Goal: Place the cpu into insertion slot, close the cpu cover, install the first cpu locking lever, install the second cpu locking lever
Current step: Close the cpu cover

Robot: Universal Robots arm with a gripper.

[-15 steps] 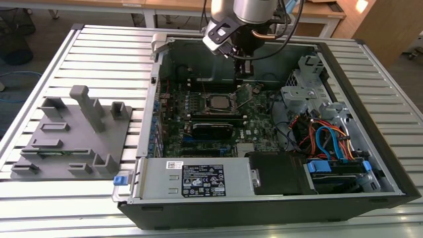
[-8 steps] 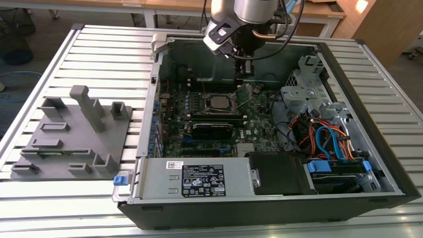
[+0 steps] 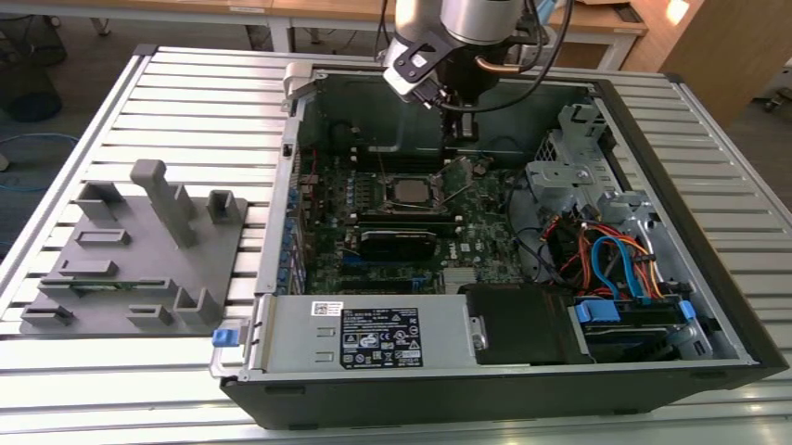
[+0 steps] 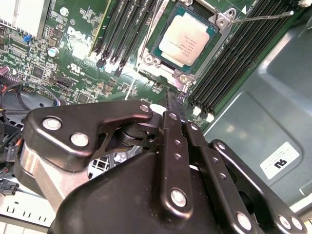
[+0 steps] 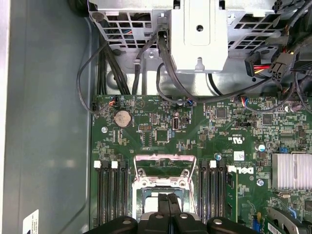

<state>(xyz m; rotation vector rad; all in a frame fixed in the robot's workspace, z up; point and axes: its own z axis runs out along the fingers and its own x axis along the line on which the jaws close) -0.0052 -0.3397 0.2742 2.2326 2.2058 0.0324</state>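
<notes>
Gripper (image 4: 174, 102): fingers pressed together, nothing held, poised near insertion slot (image 4: 148, 60). Cpu (image 4: 187, 39) seated inside, cpu cover (image 4: 220, 22) framing it. Locking lever (image 4: 258, 18) angled outward.

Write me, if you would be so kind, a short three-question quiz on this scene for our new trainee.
1. True or false: the hand is carrying the cpu.
2. Relative to the computer case, where does the grey fixture stand? A) inside it; B) on the slatted table, at the exterior view's left of it; C) on top of it.
3. Fill in: the hand's fingers are ___ (open or shut).

Key: 1 false, the cpu lies in the insertion slot, apart from the hand; 2 B; 3 shut.
</notes>
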